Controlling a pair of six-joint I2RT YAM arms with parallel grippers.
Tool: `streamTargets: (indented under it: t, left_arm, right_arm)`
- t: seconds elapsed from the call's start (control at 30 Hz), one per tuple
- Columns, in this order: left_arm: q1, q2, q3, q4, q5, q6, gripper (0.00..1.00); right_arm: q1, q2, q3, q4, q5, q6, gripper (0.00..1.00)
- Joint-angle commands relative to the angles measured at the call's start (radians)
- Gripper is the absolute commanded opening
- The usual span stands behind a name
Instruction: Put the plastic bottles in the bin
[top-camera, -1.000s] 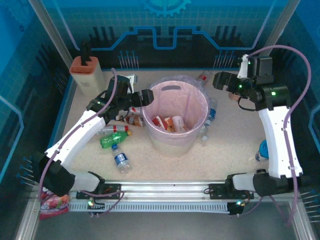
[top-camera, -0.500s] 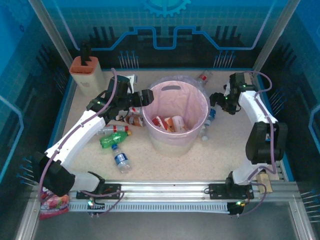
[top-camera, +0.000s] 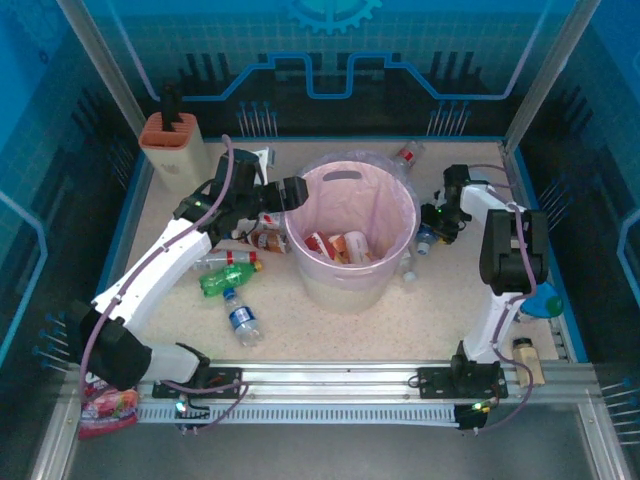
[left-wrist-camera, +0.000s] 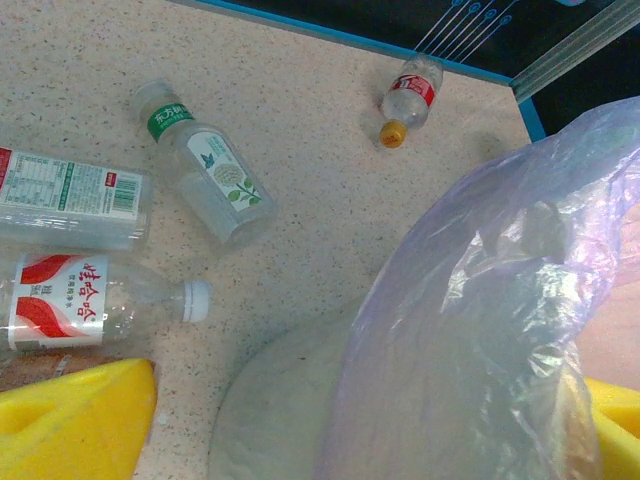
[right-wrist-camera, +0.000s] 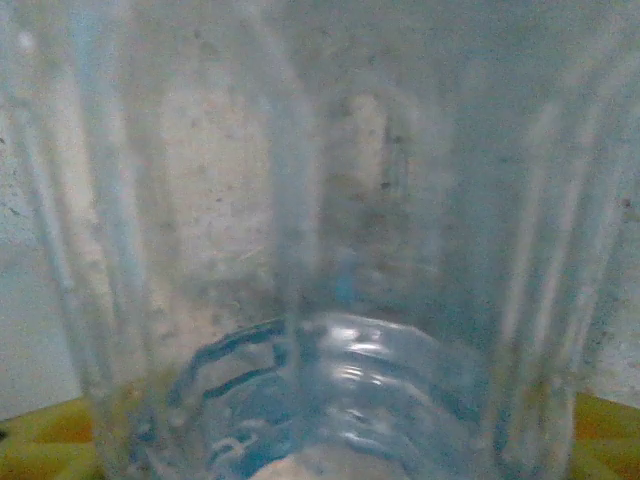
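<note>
left gripper (top-camera: 291, 195) hovering at left rim of bin (top-camera: 345, 287), yellow pads (left-wrist-camera: 75, 420) standing wide apart, holding nothing, pink bag (left-wrist-camera: 480, 320) bulging between them. right gripper (top-camera: 437, 222) sitting low just right of bin, beside clear bottle (top-camera: 424, 238); clear bottle (right-wrist-camera: 320, 250) looming blurred right before wrist camera; clamped or not, cannot tell. few bottles (top-camera: 340, 245) lying inside bin. left of bin, lying on table (top-camera: 330, 335): red-label bottle (top-camera: 228, 262), green bottle (top-camera: 225, 282), blue-label bottle (top-camera: 241, 320). far bottle (top-camera: 408, 153) lying near back wall.
</note>
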Motion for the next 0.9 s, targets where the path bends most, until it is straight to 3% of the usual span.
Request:
streamTargets:
  t: [0.0,0.23,0.53,0.67,0.87]
  left_arm:
    - [0.011,0.025,0.019,-0.01,-0.01,-0.005,0.9]
    - [0.011,0.033,0.023,-0.005,-0.004,-0.007,0.9]
    - [0.011,0.033,0.025,-0.004,0.02,-0.003,0.89]
    - [0.011,0.031,0.023,0.002,0.016,-0.002,0.89]
    - [0.011,0.032,0.022,0.007,0.027,-0.001,0.89]
  right_arm:
    - [-0.004,-0.014,-0.003,-0.001,0.025,-0.006,0.67]
    - [-0.018,-0.066,0.055,-0.1,0.065,-0.053,0.62]
    - [-0.014,-0.313,0.296,-0.415,0.04,-0.14,0.6]
    - [0.034,-0.388,0.435,-0.524,0.017,-0.145,0.59]
    - [0.186,-0.389,0.729,-0.681,0.152,-0.138,0.57]
